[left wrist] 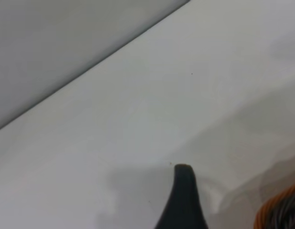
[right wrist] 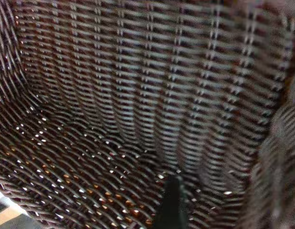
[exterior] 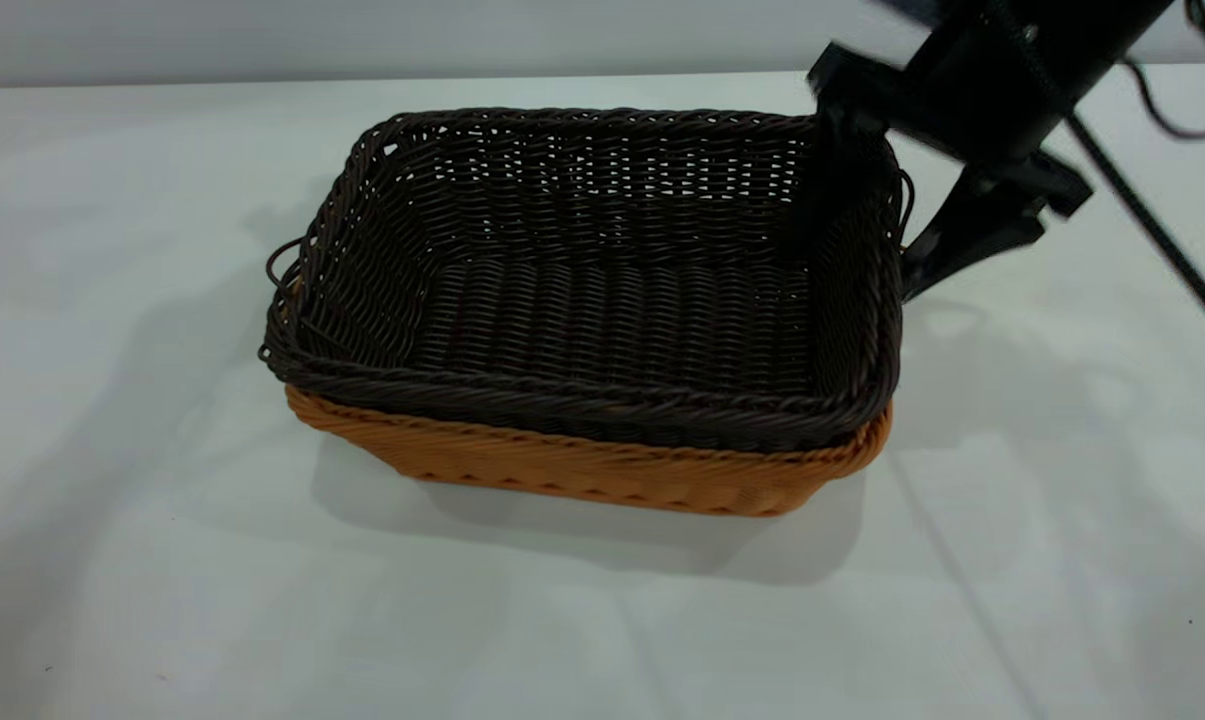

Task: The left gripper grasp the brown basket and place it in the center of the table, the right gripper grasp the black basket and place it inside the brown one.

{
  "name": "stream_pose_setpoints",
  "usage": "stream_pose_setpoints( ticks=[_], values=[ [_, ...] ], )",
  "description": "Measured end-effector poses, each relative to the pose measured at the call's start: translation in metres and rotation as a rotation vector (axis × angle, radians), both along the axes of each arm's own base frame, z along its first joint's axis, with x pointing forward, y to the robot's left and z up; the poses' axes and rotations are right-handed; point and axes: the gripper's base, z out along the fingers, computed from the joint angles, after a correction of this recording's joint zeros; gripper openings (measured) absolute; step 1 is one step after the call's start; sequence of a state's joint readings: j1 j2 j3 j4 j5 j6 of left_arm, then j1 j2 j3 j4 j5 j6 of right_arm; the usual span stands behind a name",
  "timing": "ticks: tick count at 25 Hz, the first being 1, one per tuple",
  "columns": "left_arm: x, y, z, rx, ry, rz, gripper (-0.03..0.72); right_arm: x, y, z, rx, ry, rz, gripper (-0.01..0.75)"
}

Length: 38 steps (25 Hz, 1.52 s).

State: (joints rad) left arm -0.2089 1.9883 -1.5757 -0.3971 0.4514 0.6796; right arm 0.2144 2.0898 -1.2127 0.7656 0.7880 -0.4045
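The black basket (exterior: 602, 300) sits nested inside the brown basket (exterior: 602, 470) at the middle of the table (exterior: 142, 560). Only the brown basket's orange wall shows below the dark rim. My right gripper (exterior: 877, 235) straddles the black basket's right end wall, one finger inside and one outside, with the jaws apart. The right wrist view shows the dark weave (right wrist: 114, 95) and one finger (right wrist: 172, 202) clear of the wall. My left gripper (left wrist: 228, 200) is out of the exterior view. One finger (left wrist: 184, 195) shows over bare table, near a corner of the baskets (left wrist: 281, 210).
The right arm's black body and cables (exterior: 1162, 230) hang over the table's far right. The table's far edge (exterior: 262, 85) meets a pale wall.
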Motion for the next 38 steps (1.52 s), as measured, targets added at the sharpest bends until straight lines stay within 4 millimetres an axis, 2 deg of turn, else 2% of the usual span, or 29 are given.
stream_pose_setpoints(
  ticks=[3,5,6,8,10,13,15,19,22,26,32,38],
  values=[
    [-0.006,0.001,0.022,-0.003,-0.051,-0.007,0.552,0.009,-0.012,0.039,-0.016,-0.114,0.017,0.645],
    [-0.015,0.003,0.049,-0.014,-0.113,-0.008,0.552,0.014,-0.022,0.080,-0.025,-0.227,0.016,0.645],
    [-0.023,0.005,0.069,-0.023,-0.157,-0.008,0.552,0.014,-0.027,0.105,-0.026,-0.295,0.013,0.640],
    [-0.039,0.008,0.101,-0.038,-0.228,-0.011,0.552,0.004,-0.035,0.157,-0.027,-0.431,0.013,0.619],
    [-0.058,0.013,0.132,-0.056,-0.281,-0.010,0.552,-0.013,-0.041,0.202,-0.024,-0.549,0.013,0.594],
    [-0.094,0.025,0.173,-0.100,-0.305,0.008,0.552,-0.057,-0.048,0.260,-0.036,-0.688,0.051,0.569],
    [-0.117,0.035,0.190,-0.125,-0.266,0.030,0.552,-0.087,-0.051,0.284,-0.040,-0.725,0.092,0.563],
    [-0.163,0.056,0.211,-0.160,-0.154,0.099,0.552,-0.141,-0.055,0.316,-0.028,-0.763,0.164,0.561],
    [-0.193,0.069,0.216,-0.154,-0.084,0.174,0.552,-0.176,-0.058,0.327,-0.025,-0.794,0.188,0.561],
    [-0.236,0.083,0.207,-0.103,-0.024,0.297,0.552,-0.220,-0.063,0.317,-0.025,-0.815,0.199,0.561],
    [-0.313,0.094,0.181,-0.062,0.026,0.373,0.552,-0.271,-0.070,0.272,-0.029,-0.786,0.202,0.561],
    [-0.370,0.097,0.146,-0.088,0.003,0.385,0.552,-0.314,-0.081,0.219,-0.122,-0.797,0.213,0.561]
  ],
)
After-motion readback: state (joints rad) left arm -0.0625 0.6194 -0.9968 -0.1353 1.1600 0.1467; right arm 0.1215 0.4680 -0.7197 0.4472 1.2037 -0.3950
